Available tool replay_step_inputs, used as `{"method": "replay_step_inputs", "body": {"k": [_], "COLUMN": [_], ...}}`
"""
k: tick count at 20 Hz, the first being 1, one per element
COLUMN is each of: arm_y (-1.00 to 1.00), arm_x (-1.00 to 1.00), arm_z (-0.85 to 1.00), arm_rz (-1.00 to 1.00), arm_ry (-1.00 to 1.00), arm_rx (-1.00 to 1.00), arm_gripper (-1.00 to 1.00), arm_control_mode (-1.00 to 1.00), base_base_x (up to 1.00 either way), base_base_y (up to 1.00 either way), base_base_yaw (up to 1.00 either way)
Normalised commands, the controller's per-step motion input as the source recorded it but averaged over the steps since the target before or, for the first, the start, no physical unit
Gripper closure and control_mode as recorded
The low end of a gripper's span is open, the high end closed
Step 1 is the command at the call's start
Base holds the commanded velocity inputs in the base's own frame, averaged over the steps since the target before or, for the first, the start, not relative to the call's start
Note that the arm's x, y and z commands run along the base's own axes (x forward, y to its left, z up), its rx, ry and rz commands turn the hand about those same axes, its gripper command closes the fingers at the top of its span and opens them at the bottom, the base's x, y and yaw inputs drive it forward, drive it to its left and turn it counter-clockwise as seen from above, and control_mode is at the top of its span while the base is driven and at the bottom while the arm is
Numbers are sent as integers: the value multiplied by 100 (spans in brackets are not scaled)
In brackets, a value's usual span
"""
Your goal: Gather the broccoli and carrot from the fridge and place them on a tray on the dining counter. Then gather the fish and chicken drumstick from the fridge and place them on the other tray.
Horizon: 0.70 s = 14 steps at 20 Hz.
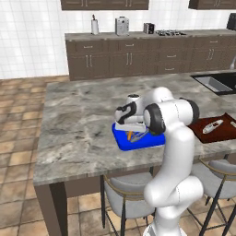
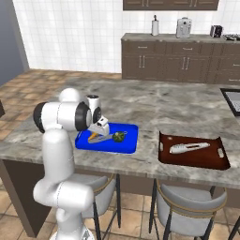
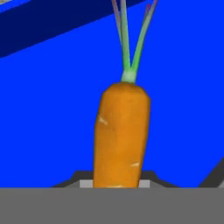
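We have the hand (image 2: 99,132) clamped on the orange green-topped carrot (image 3: 120,140), low over the blue rectangular tray (image 2: 126,143), ready for release beside the broccoli (image 2: 118,136)

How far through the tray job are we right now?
Done: the broccoli lies on the blue tray. In hand: the gripper is low over the blue tray, closed on the carrot. Left: release the carrot, then the fish and the drumstick.
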Motion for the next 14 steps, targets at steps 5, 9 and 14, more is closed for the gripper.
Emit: {"method": "replay_step_inputs", "body": {"k": [5, 9, 14], "arm_y": [0, 0, 0], "arm_x": [-3, -17, -11], "arm_z": [3, 30, 45], "arm_rz": [0, 0, 0], "arm_ry": [0, 0, 0], "arm_rx": [0, 0, 0], "arm_gripper": [-100, -100, -100], "arm_control_mode": [-100, -100, -100], "base_base_x": [0, 0, 0], "base_base_y": [0, 0, 0], "base_base_yaw": [0, 0, 0]}}
